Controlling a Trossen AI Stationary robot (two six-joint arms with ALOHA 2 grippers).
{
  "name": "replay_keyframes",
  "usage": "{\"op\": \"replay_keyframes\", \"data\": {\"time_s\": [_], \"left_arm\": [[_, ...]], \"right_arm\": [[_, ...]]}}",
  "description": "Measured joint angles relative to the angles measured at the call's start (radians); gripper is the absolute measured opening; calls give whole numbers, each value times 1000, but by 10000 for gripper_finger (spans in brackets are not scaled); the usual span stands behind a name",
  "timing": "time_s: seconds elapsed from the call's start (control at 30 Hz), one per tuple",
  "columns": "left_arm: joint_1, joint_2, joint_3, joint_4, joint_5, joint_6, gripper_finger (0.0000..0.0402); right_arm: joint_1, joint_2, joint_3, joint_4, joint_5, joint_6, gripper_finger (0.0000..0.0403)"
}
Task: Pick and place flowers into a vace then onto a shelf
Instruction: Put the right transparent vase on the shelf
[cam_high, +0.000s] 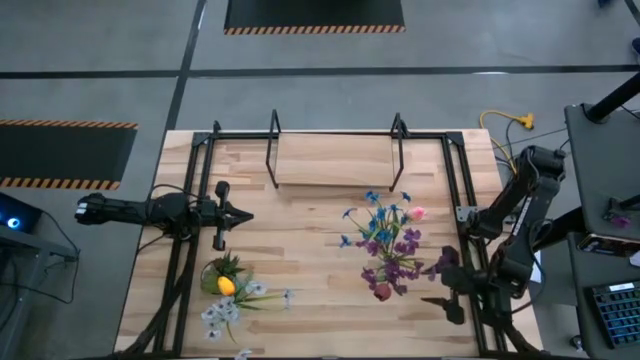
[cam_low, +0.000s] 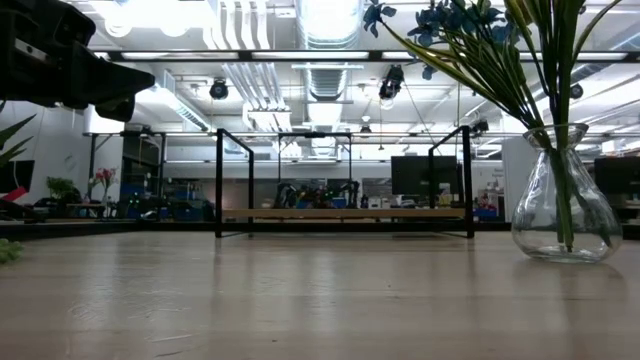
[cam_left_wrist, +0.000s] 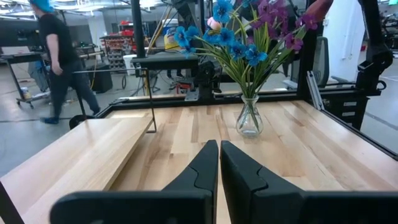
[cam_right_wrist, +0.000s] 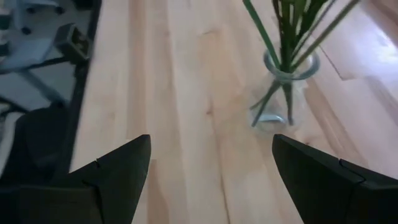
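I've got the right gripper (cam_right_wrist: 211, 180) wide open and empty, vase (cam_right_wrist: 283, 93) of flowers (cam_high: 390, 240) upright just ahead, nearer than the closed left gripper (cam_high: 232, 215).

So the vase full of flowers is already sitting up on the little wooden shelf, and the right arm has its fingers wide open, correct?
Not quite. The vase with its flowers stands on the table, not on the shelf, as the high view shows. The right gripper does have its fingers wide open.

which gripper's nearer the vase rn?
Right. The right gripper, open, sits just beside the vase holding flowers; the left gripper, shut, waits across the table.
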Motion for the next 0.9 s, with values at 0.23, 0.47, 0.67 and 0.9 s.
{"op": "replay_keyframes", "data": {"time_s": [0.23,0.47,0.67,0.9], "left_arm": [[0,0,0,-3,0,0,0],[0,0,0,-4,0,0,0],[0,0,0,-3,0,0,0],[0,0,0,-3,0,-8,0]], "right_arm": [[11,118,-10,5,100,96,325],[11,273,-10,21,210,216,325],[11,394,-10,51,290,369,325],[-15,485,-10,56,364,416,325]]}}
